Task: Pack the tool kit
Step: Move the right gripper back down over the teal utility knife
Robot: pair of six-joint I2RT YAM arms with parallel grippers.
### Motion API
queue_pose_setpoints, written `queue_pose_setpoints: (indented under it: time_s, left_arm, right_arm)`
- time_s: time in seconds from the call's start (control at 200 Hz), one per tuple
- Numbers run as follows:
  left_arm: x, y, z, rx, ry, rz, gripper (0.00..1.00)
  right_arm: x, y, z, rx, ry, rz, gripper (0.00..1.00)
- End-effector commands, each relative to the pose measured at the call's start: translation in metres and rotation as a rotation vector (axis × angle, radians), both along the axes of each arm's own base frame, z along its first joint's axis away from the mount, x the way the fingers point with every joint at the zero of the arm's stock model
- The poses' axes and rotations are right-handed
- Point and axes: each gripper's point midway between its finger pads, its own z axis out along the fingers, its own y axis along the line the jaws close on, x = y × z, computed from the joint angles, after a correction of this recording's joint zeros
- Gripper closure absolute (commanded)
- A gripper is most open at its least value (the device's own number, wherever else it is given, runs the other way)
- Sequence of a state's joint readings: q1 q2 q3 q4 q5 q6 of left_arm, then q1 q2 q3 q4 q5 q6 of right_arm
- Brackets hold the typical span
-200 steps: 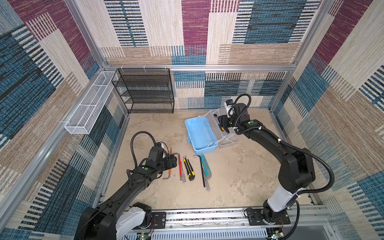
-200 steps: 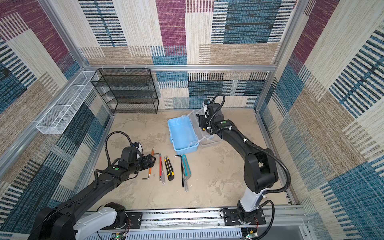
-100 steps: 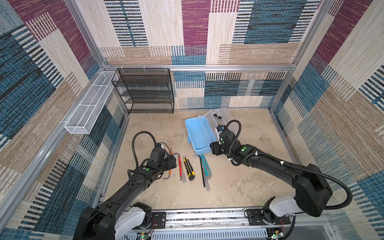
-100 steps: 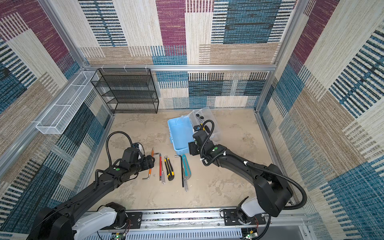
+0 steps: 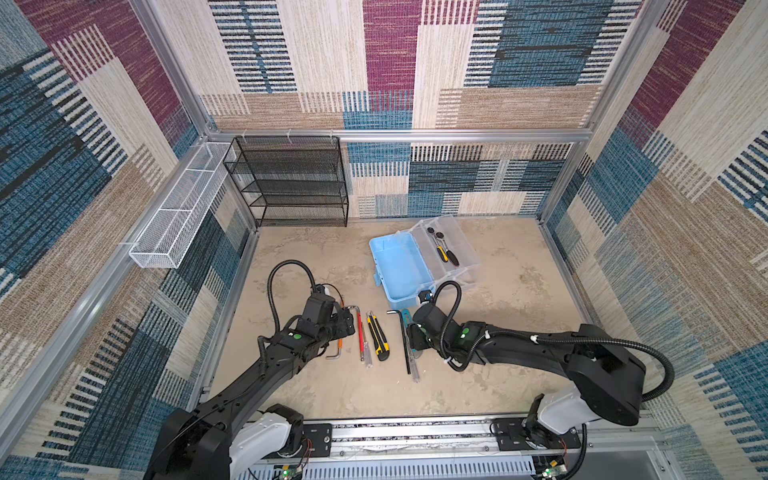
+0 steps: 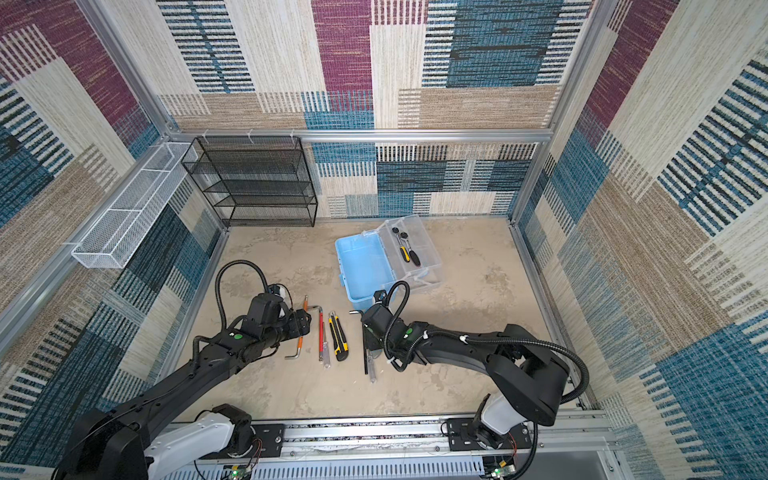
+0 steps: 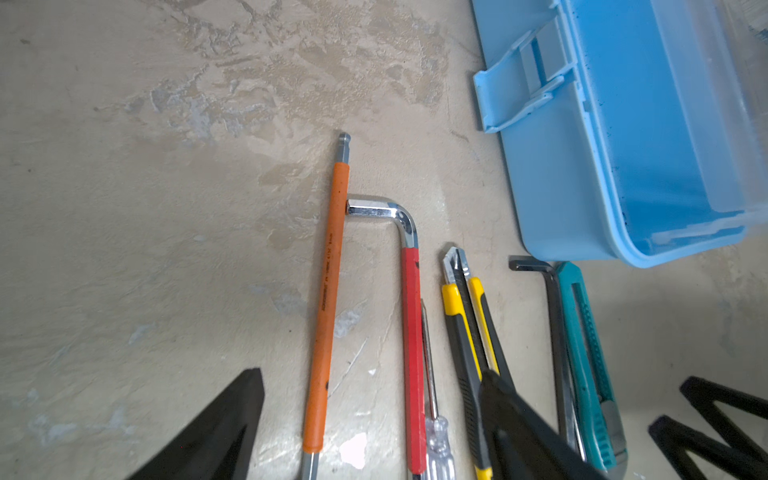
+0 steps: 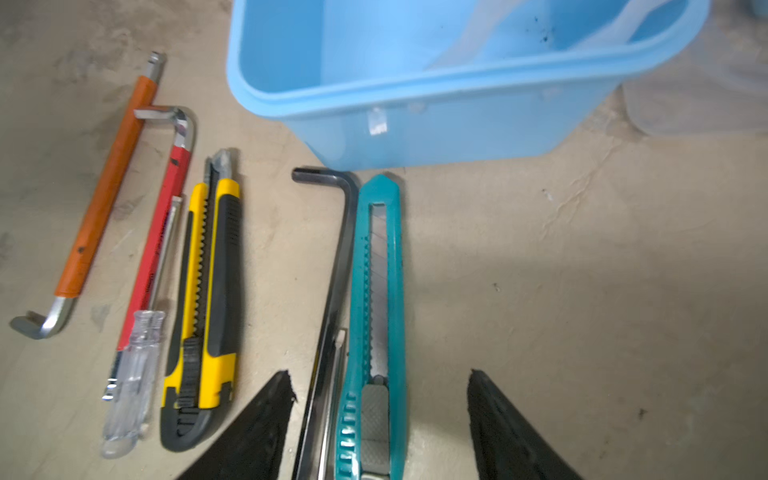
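Tool kit (image 5: 395, 266): teal knife (image 8: 376, 270) likely stiff, slick; grip mid-handle. Your right pincer (image 8: 379, 373) open astride it; left pincer (image 7: 370, 371) open; both empty.

Bright, even light; both top views bow at their edges. Soft shadow falls on the bench (image 8: 602, 270); close foreground seems blurred.

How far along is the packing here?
Done: two ratchets lie in the clear lid of the open case. In hand: nothing gripped; the right gripper, open, straddles the teal knife and black hex key, the left gripper hangs open over the orange hex key. Left: all tools on the floor, then closing.
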State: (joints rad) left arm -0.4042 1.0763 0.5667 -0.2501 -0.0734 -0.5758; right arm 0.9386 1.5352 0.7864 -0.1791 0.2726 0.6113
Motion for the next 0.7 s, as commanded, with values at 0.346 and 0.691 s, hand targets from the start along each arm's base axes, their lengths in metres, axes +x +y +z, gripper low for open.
queue_pose_setpoints:
  time_s: [0.346,0.691]
  left_arm:
    - [0.004,-0.001,0.004,0.01,-0.014,0.002,0.16]
    - [0.005,-0.003,0.006,0.016,-0.014,-0.006,0.16]
  right_arm:
    - [0.005,0.009,-0.023,-0.041,0.036,0.001,0.35]
    - [0.011,0.009,-0.043,-0.167,0.07,0.008,0.45]
